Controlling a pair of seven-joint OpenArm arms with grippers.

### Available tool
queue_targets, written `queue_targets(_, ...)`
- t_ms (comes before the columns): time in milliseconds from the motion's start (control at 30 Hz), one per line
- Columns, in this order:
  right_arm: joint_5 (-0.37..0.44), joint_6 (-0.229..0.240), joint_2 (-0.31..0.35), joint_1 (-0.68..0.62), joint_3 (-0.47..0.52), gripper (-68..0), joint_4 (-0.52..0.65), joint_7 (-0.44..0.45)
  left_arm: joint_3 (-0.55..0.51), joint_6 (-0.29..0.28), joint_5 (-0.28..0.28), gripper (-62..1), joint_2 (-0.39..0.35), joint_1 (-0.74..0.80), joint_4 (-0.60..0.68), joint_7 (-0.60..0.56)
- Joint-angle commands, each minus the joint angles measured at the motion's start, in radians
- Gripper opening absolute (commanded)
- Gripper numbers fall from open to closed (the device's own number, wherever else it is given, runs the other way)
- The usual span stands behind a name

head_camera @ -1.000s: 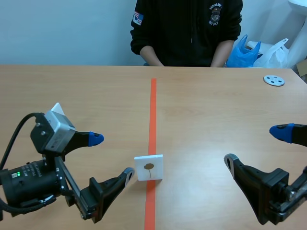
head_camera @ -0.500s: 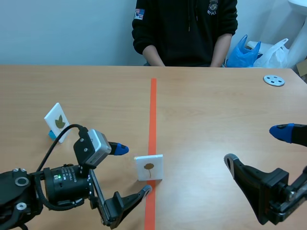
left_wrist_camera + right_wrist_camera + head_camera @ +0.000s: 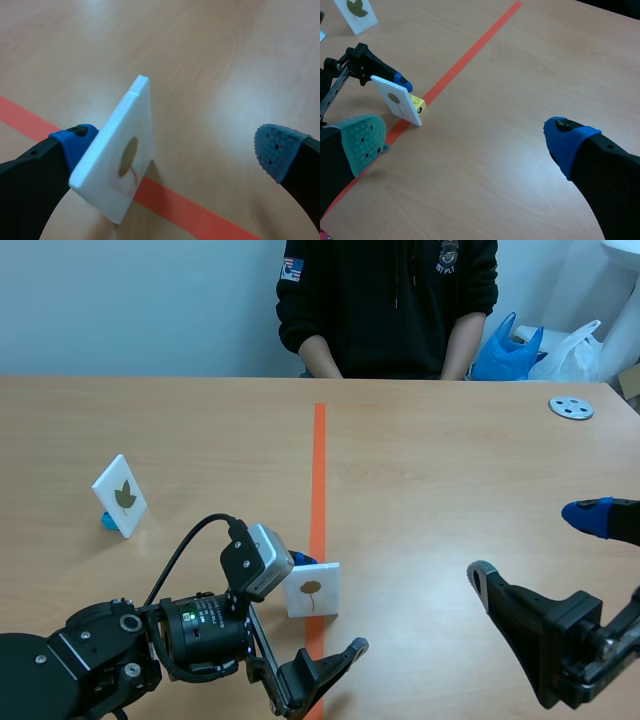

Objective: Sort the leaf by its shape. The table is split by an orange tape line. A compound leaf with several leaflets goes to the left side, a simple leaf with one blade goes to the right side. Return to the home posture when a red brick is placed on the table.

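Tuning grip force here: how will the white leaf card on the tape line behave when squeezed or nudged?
The white leaf card shows a thick, straight edge, so it is probably stiff and light. It leans on a small yellow block, so a push on its face would likely tip it.

A pale wooden table [image 3: 450, 470] runs back to a plain, light bluish wall [image 3: 130, 300]. An orange tape line [image 3: 319, 460] splits it down the middle. The light is soft and even, with a faint sheen on the wood. A person [image 3: 385, 300] in black sits behind the far edge, with a blue bag [image 3: 505, 352] and a white bag [image 3: 575, 350] beside them.
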Motion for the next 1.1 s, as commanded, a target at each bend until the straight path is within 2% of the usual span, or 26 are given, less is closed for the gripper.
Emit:
queue_targets(0,0.009,0.0,0.013,0.011,0.01,0.4,0.016,0.014,0.004,0.0,-0.005,1.4,0.005,-0.018,0.0,-0.024)
queue_targets(100,0.009,0.0,0.013,0.011,0.01,0.4,0.016,0.014,0.003,0.006,0.002,1.4,0.007,-0.026,-0.021,-0.039)
queue_targets(200,0.01,0.0,0.013,0.011,0.01,0.4,0.016,0.014,0.004,0.006,0.037,0.7,0.007,-0.025,-0.021,-0.039)
queue_targets(267,0.012,0.0,0.013,0.011,0.01,0.4,0.016,0.014,0.004,0.005,0.041,-5.0,0.007,-0.025,-0.021,-0.043)
queue_targets(367,0.012,0.0,0.013,0.011,0.01,0.4,0.016,0.014,0.004,0.006,0.041,-10.0,0.007,-0.025,-0.021,-0.073)
queue_targets(567,0.012,0.0,0.013,0.011,0.01,0.4,0.016,0.014,0.004,0.024,0.041,-26.3,0.007,-0.025,-0.021,-0.087)
queue_targets(700,0.012,0.0,0.013,0.011,0.01,0.4,0.016,0.015,0.004,0.065,0.04,-45.3,0.007,-0.025,-0.021,-0.086)
queue_targets(767,0.012,0.0,0.013,0.011,0.01,0.4,0.016,0.015,0.004,0.086,0.04,-51.7,0.007,-0.025,-0.021,-0.086)
queue_targets(933,0.012,0.0,0.013,0.011,0.01,0.4,0.016,0.015,0.004,0.093,0.038,-52.6,0.007,-0.025,-0.021,-0.081)
queue_targets(1067,0.012,0.0,0.013,0.011,0.01,0.4,0.016,0.015,0.003,0.092,0.024,-55.8,0.007,-0.025,-0.021,-0.084)
